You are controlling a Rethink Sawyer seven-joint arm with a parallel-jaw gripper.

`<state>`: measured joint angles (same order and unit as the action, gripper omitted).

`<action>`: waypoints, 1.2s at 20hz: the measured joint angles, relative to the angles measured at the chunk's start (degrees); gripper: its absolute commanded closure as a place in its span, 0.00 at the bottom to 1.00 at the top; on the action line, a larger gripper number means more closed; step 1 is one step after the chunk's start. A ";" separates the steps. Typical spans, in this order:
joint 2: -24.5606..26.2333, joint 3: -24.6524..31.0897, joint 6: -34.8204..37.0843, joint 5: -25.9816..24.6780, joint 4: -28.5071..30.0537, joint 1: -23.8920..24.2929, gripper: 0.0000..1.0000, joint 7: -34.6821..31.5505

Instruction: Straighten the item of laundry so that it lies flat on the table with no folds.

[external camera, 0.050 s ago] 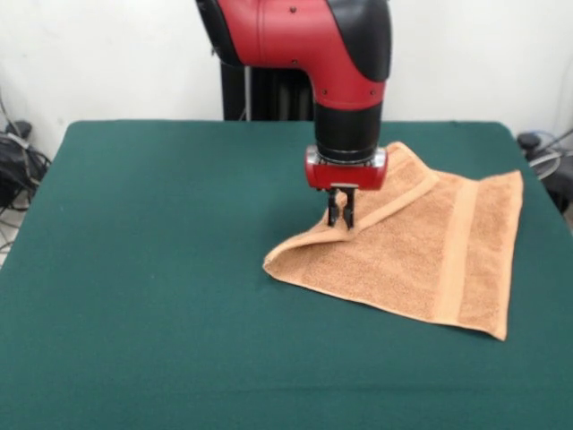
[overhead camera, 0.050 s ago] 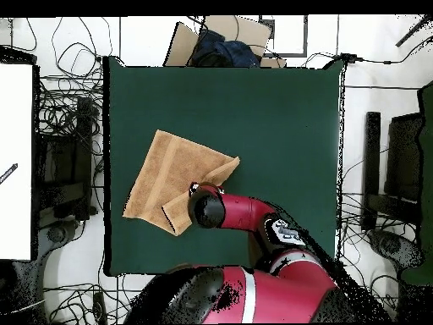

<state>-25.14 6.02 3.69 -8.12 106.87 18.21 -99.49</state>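
The item of laundry (external camera, 0.050 s ago: pixel 421 255), an orange-tan terry towel, lies on the right half of the dark green table (external camera, 0.050 s ago: pixel 134 269). Its left part is folded over itself, and a band runs down its right side. My gripper (external camera, 0.050 s ago: pixel 340 215) points straight down over the folded edge. Its fingers are close together, with a raised pinch of towel between them. In the overhead view the towel (overhead camera, 0.050 s ago: pixel 169 173) sits at the table's (overhead camera, 0.050 s ago: pixel 279 110) left side. There the arm's wrist (overhead camera, 0.050 s ago: pixel 208 210) covers the towel's lower right corner and hides the fingers.
The towel's right corner lies close to the table's right edge (external camera, 0.050 s ago: pixel 537 206). Cables (external camera, 0.050 s ago: pixel 18 161) hang beside the table's left side. A cardboard box (overhead camera, 0.050 s ago: pixel 220 38) stands past the table's top edge in the overhead view.
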 measured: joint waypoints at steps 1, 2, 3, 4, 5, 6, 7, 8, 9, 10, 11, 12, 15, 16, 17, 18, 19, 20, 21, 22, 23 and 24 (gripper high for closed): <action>0.00 0.00 0.00 0.00 0.00 0.00 1.00 0.00; 0.00 -0.03 -0.01 0.00 -0.01 -0.06 1.00 0.00; 0.00 -0.06 -0.01 0.00 -0.02 -0.09 1.00 0.00; -0.01 -0.06 -0.01 0.00 -0.02 -0.11 1.00 0.00; -0.01 -0.05 -0.01 0.00 -0.02 -0.09 1.00 0.00; -0.01 0.00 0.00 0.00 0.00 -0.01 1.00 0.00; -0.02 0.08 0.00 0.00 0.02 0.11 1.00 0.00; -0.05 0.21 -0.01 0.00 0.11 0.26 1.00 0.00; -0.22 0.78 -0.04 0.00 0.48 0.97 1.00 0.00; -0.34 1.11 -0.04 0.00 0.70 1.41 1.00 0.00; -0.54 1.64 -0.04 0.00 1.06 2.14 1.00 0.00; -1.24 3.22 -0.04 0.00 2.22 4.36 1.00 0.00; -2.04 5.18 -0.04 -0.02 3.52 7.45 1.00 0.00; -2.22 6.18 -0.04 -0.14 4.01 9.13 1.00 0.00; -2.14 7.29 -0.02 -0.42 4.31 10.99 1.00 0.00; -2.04 7.71 -0.03 -0.54 4.34 11.62 1.00 0.00; -1.93 8.13 -0.04 -0.66 4.36 12.25 1.00 0.00; -1.66 8.85 -0.04 -0.93 4.37 13.25 1.00 0.00; -1.39 9.58 -0.04 -1.20 4.37 14.25 1.00 0.00; -1.14 10.18 -0.04 -1.43 4.35 15.00 1.00 0.00; -0.86 10.90 -0.02 -1.77 4.37 15.83 1.00 0.00; -0.69 11.35 -0.02 -1.94 4.36 16.27 1.00 0.00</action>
<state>-25.83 17.36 3.66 -10.07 111.24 34.48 -99.49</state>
